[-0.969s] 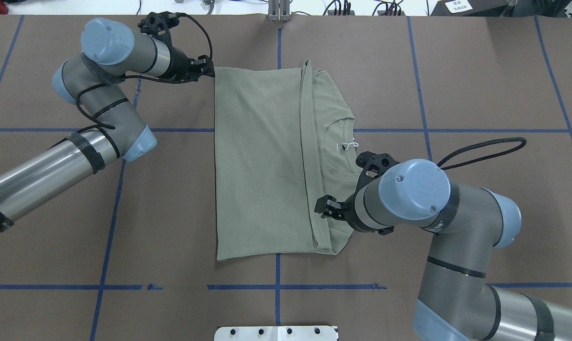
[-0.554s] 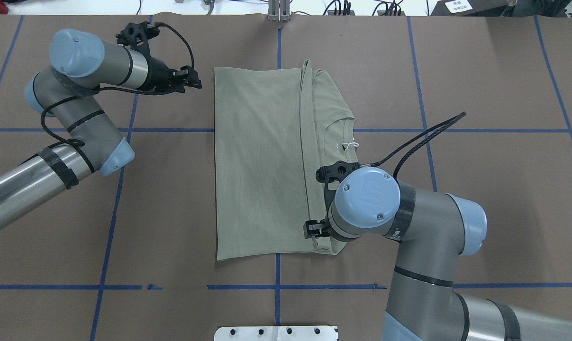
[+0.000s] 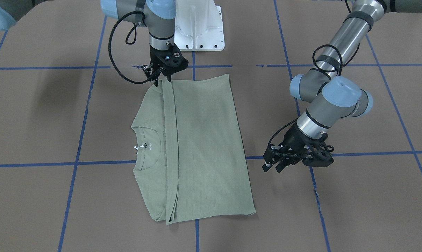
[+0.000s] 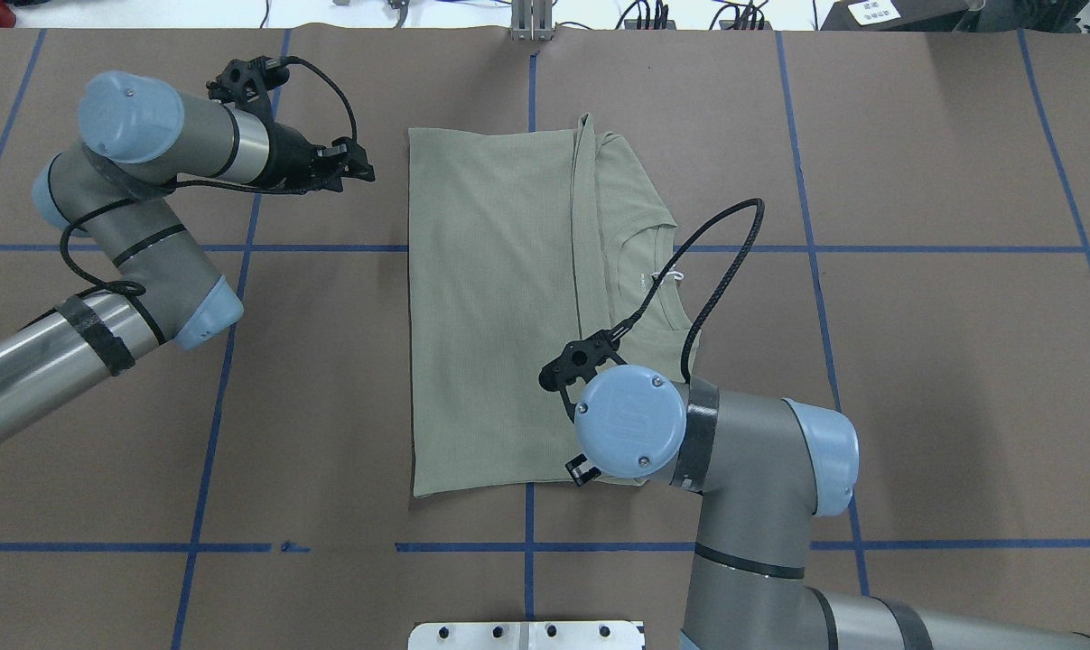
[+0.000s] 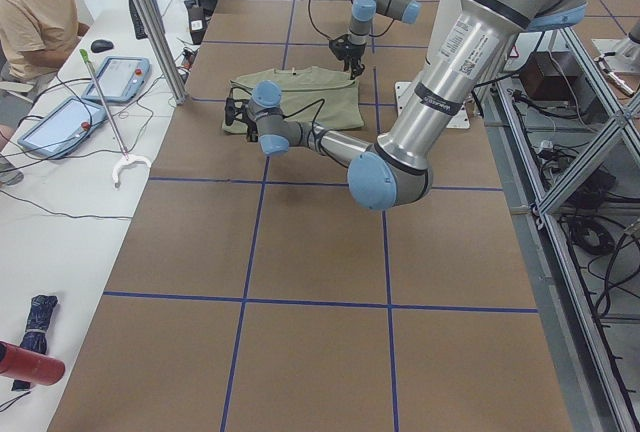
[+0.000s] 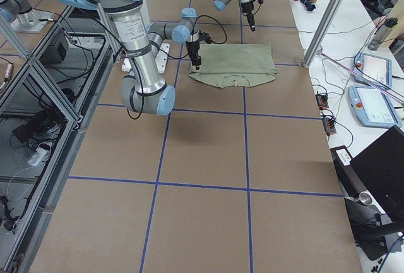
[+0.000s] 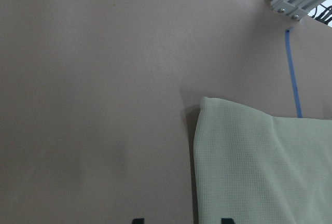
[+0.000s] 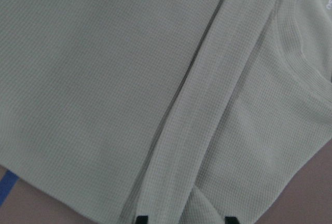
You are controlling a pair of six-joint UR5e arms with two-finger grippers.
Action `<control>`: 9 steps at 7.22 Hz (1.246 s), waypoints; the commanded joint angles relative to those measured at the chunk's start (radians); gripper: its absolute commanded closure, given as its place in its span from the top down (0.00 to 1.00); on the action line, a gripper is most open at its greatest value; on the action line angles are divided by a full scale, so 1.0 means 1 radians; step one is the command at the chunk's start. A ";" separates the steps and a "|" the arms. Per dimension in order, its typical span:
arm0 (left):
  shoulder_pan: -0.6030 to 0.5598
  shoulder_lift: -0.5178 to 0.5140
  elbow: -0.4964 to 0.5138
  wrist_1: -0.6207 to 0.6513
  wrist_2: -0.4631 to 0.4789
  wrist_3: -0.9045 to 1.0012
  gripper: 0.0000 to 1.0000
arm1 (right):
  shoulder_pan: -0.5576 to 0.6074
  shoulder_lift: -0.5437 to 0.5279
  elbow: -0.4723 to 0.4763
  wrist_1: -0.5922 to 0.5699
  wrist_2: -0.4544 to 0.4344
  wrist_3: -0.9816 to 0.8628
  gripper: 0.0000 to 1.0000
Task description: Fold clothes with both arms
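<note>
Shirt (image 4: 490, 307) flat at counter (image 4: 915, 406) centre, long axis near–far. We read right fingers (image 3: 156, 79) spread, empty, over near hem at fold seam. Left fingers (image 3: 266, 167) spread, empty, clear of far-left corner. Nearer: right arm (image 4: 752, 433).

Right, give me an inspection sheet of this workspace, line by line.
Surface: brown paper table with blue tape grid, flat.
Job's things: green shirt lying partly folded, collar showing at one side.
Clutter: nothing seen on the table.
End effectors: left end effector open, off the shirt beside its far corner; right end effector open, over the shirt's edge nearest the robot.
Cables: black cable from the right wrist loops above the collar; left wrist cable clear of the shirt.
Surroundings: seated person and tablets beside the table; white base pedestal.
</note>
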 commanded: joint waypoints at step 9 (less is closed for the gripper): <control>0.002 0.030 -0.012 -0.003 -0.017 -0.041 0.60 | -0.054 0.033 -0.034 -0.018 -0.055 -0.082 0.00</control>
